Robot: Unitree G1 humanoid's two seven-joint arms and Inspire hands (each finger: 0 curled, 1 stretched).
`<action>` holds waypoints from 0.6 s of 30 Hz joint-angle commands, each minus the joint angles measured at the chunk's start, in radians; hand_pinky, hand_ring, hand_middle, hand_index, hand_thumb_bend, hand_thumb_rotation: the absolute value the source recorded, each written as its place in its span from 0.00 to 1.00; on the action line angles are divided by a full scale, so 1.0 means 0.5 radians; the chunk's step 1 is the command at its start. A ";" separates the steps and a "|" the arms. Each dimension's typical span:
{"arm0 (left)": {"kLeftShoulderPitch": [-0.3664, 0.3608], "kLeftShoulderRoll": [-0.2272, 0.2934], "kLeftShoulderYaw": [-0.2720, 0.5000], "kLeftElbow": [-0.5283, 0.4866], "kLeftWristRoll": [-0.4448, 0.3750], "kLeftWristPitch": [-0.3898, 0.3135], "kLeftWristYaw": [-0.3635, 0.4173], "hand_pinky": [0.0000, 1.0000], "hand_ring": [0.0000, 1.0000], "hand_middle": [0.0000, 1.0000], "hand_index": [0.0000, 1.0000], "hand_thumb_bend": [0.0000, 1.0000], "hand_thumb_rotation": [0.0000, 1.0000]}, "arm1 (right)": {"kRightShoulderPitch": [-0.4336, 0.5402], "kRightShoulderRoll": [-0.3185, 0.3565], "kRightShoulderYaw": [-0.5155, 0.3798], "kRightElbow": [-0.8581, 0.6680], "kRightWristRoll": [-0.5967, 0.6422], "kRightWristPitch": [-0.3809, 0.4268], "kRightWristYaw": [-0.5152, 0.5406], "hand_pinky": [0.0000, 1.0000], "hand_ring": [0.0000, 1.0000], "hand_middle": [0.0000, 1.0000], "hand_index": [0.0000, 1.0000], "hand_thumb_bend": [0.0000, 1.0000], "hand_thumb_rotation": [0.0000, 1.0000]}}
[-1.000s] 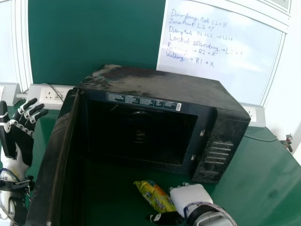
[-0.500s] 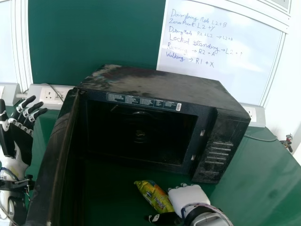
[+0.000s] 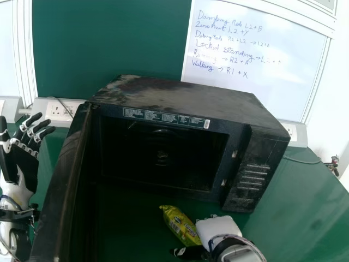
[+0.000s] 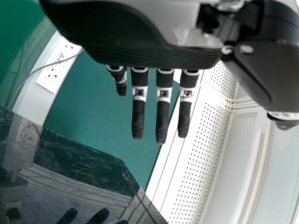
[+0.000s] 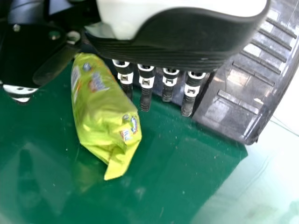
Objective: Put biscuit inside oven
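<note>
The biscuit (image 3: 180, 225) is at the worktop (image 3: 294, 191), before the open oven (image 3: 185, 98) — between thumb and straight fingers of the open right robot hand (image 3: 217, 226); any hold, can't tell. Left robot hand (image 3: 23, 164) — open, beside the door (image 3: 62, 185).

In the head view we lose the near ends of the door (image 3: 61, 191) and counter (image 3: 289, 218); the right hand (image 3: 217, 228) partly hides the packet (image 3: 180, 224); print on the oven (image 3: 180, 98) is too small.
</note>
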 commanded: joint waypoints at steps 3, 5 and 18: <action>0.014 -0.004 -0.003 -0.022 -0.014 0.002 -0.001 0.67 0.65 0.67 0.70 0.64 0.62 | -0.026 0.001 0.019 0.076 -0.014 0.046 -0.062 0.88 0.91 0.92 0.92 0.93 0.33; 0.017 -0.002 -0.002 -0.024 -0.011 0.001 -0.001 0.67 0.66 0.67 0.70 0.64 0.62 | -0.024 -0.003 0.027 0.090 -0.024 0.059 -0.081 0.87 0.91 0.92 0.92 0.88 0.29; 0.030 -0.008 -0.002 -0.033 -0.019 0.001 0.000 0.66 0.65 0.66 0.69 0.65 0.62 | -0.087 -0.023 0.039 0.158 0.004 0.109 -0.095 0.88 0.89 0.92 0.92 1.00 0.38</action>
